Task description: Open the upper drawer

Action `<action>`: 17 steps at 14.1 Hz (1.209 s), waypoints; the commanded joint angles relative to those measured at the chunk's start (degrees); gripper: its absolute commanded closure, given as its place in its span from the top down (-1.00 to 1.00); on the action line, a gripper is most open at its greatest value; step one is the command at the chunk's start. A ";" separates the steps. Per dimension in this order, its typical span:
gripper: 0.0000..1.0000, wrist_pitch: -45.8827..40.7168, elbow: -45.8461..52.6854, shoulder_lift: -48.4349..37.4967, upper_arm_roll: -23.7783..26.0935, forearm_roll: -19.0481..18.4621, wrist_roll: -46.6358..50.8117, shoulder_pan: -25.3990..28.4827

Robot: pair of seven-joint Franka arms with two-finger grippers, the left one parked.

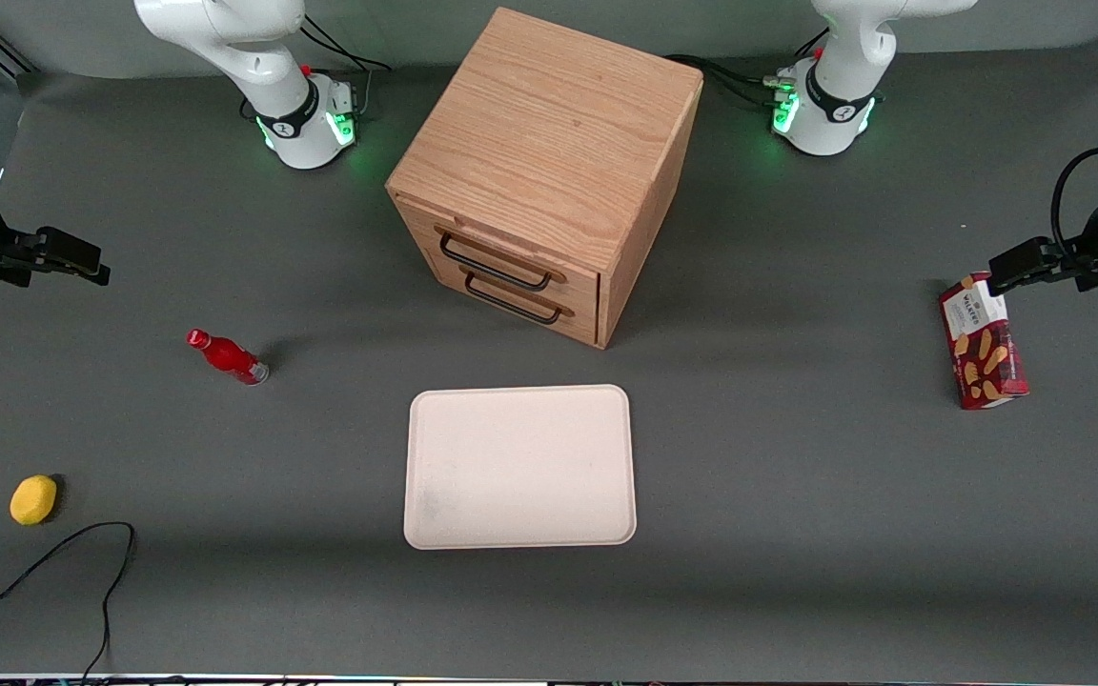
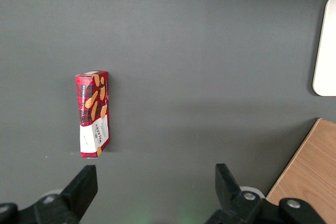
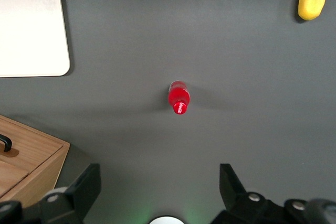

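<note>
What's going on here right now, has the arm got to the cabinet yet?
Not yet. The gripper hangs in the air at the working arm's end of the table, well clear of the cabinet, with its jaws open and holding nothing. The upper drawer is shut, as is the drawer beneath it. A red bottle stands below the gripper, a lemon lies nearer the front camera, and a tray sits in front of the drawers.

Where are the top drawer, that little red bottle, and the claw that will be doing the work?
upper drawer [image 1: 497,259]: front view, wire handle.
red bottle [image 1: 228,357]: front view, body.
gripper [image 1: 96,269]: front view, fingertips, toward the working arm's end.
</note>
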 commanded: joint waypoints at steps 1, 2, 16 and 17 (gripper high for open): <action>1.00 -1.19 1.88 1.42 -0.14 1.25 -0.79 -0.49; 1.00 -1.19 2.05 1.86 -0.14 1.25 -1.48 -0.32; 1.00 -3.04 4.69 4.85 -1.29 6.42 -1.84 -0.93; 1.00 -2.95 5.47 4.94 -1.20 7.04 -1.84 -0.84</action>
